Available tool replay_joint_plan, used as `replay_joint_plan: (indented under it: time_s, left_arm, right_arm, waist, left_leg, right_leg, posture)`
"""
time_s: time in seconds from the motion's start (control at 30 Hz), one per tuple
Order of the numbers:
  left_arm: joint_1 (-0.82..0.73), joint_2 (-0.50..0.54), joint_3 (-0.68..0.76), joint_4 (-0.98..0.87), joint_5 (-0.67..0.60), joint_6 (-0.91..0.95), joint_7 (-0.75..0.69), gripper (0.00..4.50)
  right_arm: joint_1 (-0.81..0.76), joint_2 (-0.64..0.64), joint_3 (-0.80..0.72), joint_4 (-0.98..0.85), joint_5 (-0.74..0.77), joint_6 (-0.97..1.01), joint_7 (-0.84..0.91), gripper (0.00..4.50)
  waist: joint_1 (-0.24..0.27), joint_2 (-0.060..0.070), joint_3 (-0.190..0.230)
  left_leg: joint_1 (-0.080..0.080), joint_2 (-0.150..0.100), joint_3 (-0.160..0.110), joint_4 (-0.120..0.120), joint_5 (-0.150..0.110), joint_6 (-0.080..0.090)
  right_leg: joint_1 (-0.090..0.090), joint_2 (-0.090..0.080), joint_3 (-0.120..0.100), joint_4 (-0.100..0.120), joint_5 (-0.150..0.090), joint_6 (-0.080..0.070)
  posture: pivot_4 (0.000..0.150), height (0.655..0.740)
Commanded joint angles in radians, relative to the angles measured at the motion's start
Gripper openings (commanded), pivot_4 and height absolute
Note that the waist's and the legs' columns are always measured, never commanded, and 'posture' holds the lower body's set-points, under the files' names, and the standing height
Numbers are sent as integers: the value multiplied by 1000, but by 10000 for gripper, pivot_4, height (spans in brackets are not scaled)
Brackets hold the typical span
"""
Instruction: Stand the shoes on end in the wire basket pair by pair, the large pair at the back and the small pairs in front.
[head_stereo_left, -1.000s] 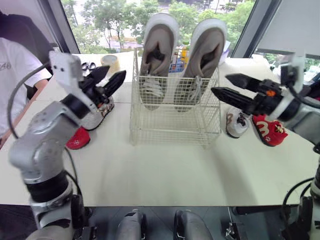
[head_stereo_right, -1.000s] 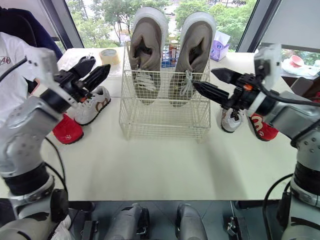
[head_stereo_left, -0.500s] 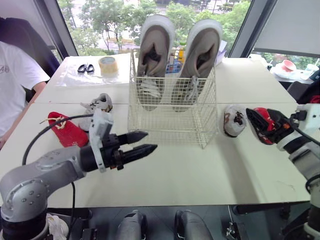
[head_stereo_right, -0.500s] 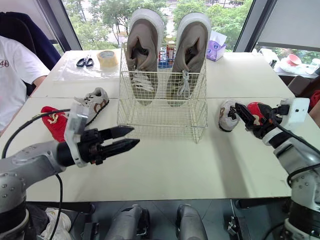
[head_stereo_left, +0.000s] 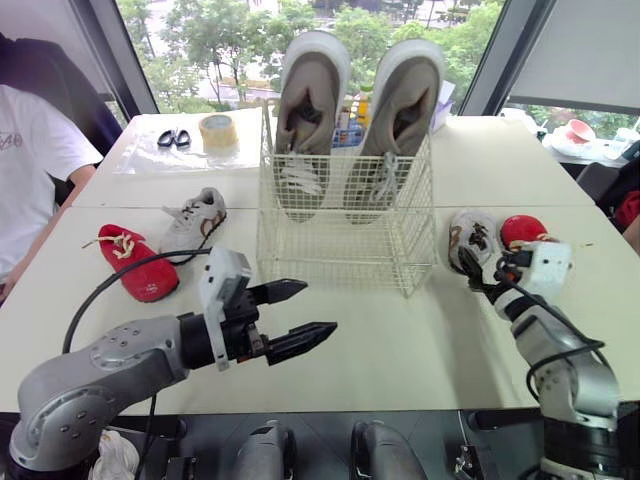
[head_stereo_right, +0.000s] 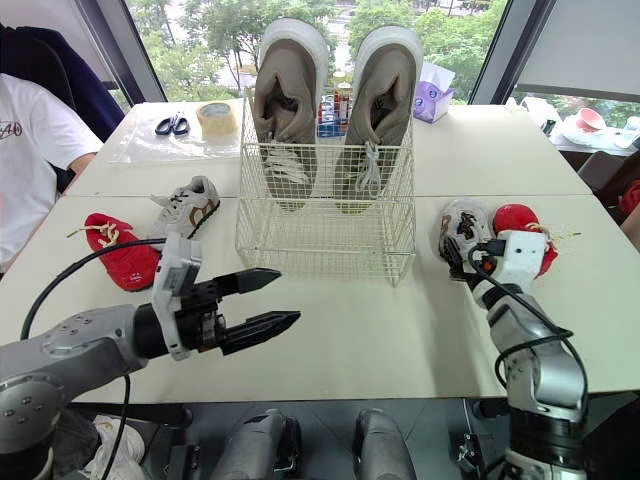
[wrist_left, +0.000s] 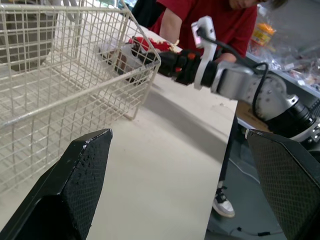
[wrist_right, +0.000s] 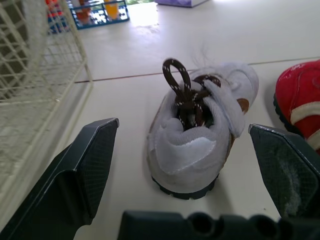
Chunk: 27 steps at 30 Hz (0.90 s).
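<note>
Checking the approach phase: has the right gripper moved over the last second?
Yes. The right gripper has dropped from level with the wire basket's upper right side to the table, open toward the small white shoe.

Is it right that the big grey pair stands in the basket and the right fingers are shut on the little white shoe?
Not shut: the right wrist view shows the right fingers open either side of the little white shoe. The grey pair is in the basket.

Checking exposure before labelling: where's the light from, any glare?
Left eye view: window daylight backlights the large shoes in the wire basket. Right wrist view: glare on the table beyond the small grey shoe. Left wrist view: basket shadow on the table.
</note>
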<state>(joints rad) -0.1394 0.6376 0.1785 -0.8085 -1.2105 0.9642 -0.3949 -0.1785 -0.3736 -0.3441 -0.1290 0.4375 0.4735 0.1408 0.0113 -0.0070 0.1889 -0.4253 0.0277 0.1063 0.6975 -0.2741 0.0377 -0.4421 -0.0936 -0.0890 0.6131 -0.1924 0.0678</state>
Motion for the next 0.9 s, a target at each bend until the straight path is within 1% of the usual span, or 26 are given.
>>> replay_joint_plan:
  time_s: [0.03,0.27,0.37,0.43,0.47,0.53,0.57,0.63,0.67,0.77,0.83,0.87,0.9]
  left_arm:
    - [-4,17,-4,-23,6,-41,9,44132]
    - [16,55,-9,-32,20,-66,23,44132]
    - [27,71,-5,-35,26,-74,20,45000]
    - [31,80,-2,-31,24,-81,17,45000]
    - [32,84,0,-28,22,-84,15,45000]
    - [34,96,7,-18,13,-86,5,45000]
    - [30,107,32,1,-35,-82,1,45000]
    - [13,128,99,56,-151,-87,-9,45000]
    - [-13,141,148,113,-244,-99,-1,45000]
    - [-67,171,227,227,-406,-118,19,45000]
    - [-174,169,268,355,-498,-159,63,45000]
    - [-213,169,279,400,-527,-169,77,45000]
    - [-286,154,283,460,-551,-197,105,45000]
  right_arm:
    - [-52,16,16,92,-55,-80,-4,45000]
    - [-192,53,36,400,-162,-204,-72,45000]
    - [-219,61,35,462,-180,-256,-84,36491]
    - [-225,66,39,474,-183,-271,-80,26309]
    - [-225,69,40,472,-181,-275,-77,22446]
    - [-224,76,37,461,-175,-274,-79,17841]
    - [-226,70,25,427,-171,-281,-85,16611]
    - [-244,37,9,345,-175,-310,-80,16611]
    - [-286,-9,-2,295,-184,-331,-72,16611]
    - [-385,-97,-20,231,-191,-361,-57,16611]
    - [-573,-211,-17,229,-185,-383,-1,16611]
    - [-638,-247,-9,234,-184,-391,23,16611]
    - [-751,-293,33,243,-175,-413,117,16611]
  waist:
    - [-1,0,0]
    - [-5,1,0]
    - [-4,1,0]
    - [-5,0,0]
    - [-6,0,0]
    - [-7,0,0]
    - [-8,0,0]
    - [-8,2,1]
    - [-7,4,2]
    - [-8,13,7]
    - [-9,17,11]
    - [-10,19,12]
    - [-11,19,12]
  left_leg:
    - [0,0,0,0,0,0]
    - [0,0,0,-1,0,0]
    - [0,0,0,-1,0,0]
    - [0,0,0,-1,0,0]
    - [0,0,0,-1,0,0]
    - [0,0,0,0,0,-1]
    - [1,0,0,-1,0,-1]
    - [0,1,0,-1,0,-1]
    - [0,1,0,-1,0,-1]
    - [-2,-1,1,0,1,-1]
    - [-1,-1,1,0,1,-1]
    - [-2,-1,1,0,1,-1]
    - [-2,-1,2,-1,1,-1]
  right_leg:
    - [0,0,0,0,0,0]
    - [0,0,0,0,0,0]
    - [0,0,0,0,0,0]
    - [0,0,0,0,0,0]
    - [0,0,0,0,0,0]
    - [0,0,0,0,0,0]
    - [0,0,0,0,0,0]
    - [0,0,0,0,0,0]
    - [-1,0,0,0,0,0]
    - [-3,-1,1,1,0,0]
    - [-3,-1,1,1,0,0]
    - [-3,-1,1,1,0,0]
    - [-4,0,2,1,0,1]
  posture:
    - [1500,7400]
    - [1500,7400]
    - [1500,7400]
    - [1500,7400]
    - [1500,7400]
    - [1500,7400]
    - [1500,7400]
    - [1500,7400]
    - [1500,7400]
    - [1500,7400]
    - [1500,7400]
    - [1500,7400]
    - [1500,7400]
